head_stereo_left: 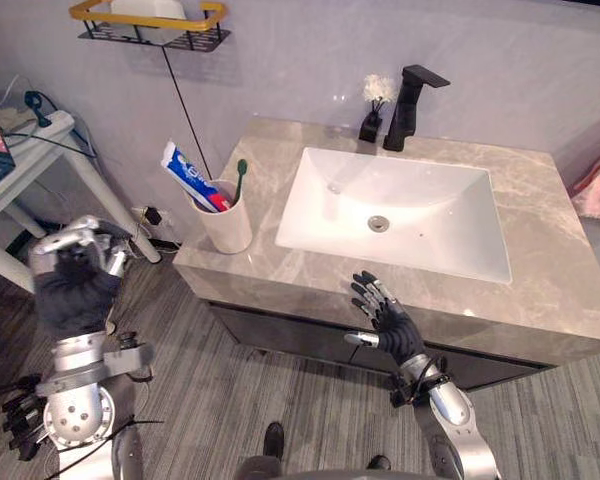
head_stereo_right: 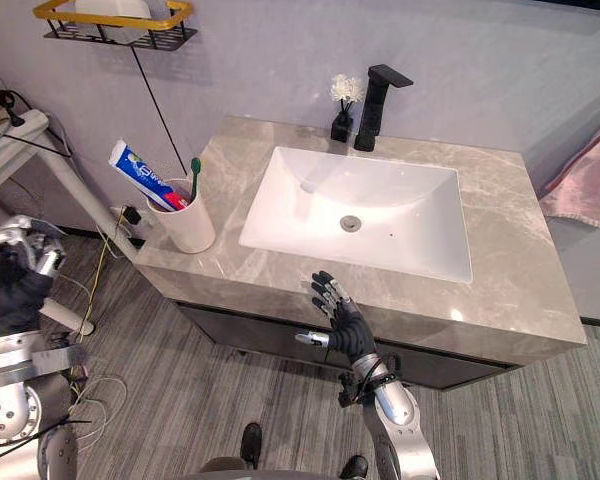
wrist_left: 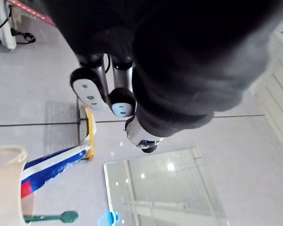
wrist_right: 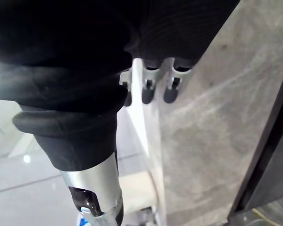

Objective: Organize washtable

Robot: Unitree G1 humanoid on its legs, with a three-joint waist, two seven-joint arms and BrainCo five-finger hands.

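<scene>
Mostly, the surface (head_stereo_left: 545, 265) looks tidy. A cream cup (head_stereo_left: 227, 228) stands upright at its front left corner, holding 2 items: a toothpaste tube (head_stereo_left: 187, 173) leaning out to the left and a green toothbrush (head_stereo_left: 240, 180), head up. Grouping them in the cup probably keeps them clear of the sink (head_stereo_left: 420, 225), which is sunk into the middle of the surface. A black tap (head_stereo_left: 408, 98) stands behind the sink. A small black vase (head_stereo_left: 371, 126) of white flowers sits just beside it, out of the way by the wall.

The right robot hand (head_stereo_left: 385, 318) hovers at the surface's front edge, fingers straight and spread, holding nothing; it seems poised to reach in. The left robot hand (head_stereo_left: 75, 275) is raised off to the left of the surface, well apart from the cup, fingers curled with nothing in them.

A wall shelf (head_stereo_left: 145, 13) with a yellow rim hangs above left. The white thing in it is cut off at the top of the view, so I cannot tell what it is. Whether the right robot hand touches the surface is unclear. What remains to organize is hard to judge.
</scene>
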